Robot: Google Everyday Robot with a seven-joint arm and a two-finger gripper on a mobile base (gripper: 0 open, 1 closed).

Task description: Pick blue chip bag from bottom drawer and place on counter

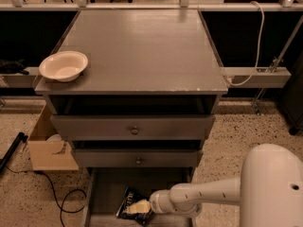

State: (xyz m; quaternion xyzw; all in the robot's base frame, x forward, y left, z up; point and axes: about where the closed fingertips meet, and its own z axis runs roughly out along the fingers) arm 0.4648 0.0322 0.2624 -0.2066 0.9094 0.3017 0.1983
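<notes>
Low at frame bottom, gripper (140, 206) meets blue chip bag (127, 200) inside bottom drawer (109, 188), evidently positioned for pickup; grasp state cannot be told.

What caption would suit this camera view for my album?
Robot's gripper at the blue chip bag in the open bottom drawer, below a counter holding a bowl.

Claw (140, 207) at chip bag (128, 198) in bottom drawer (106, 193), bowl (63, 65) on counter (142, 46)
</notes>
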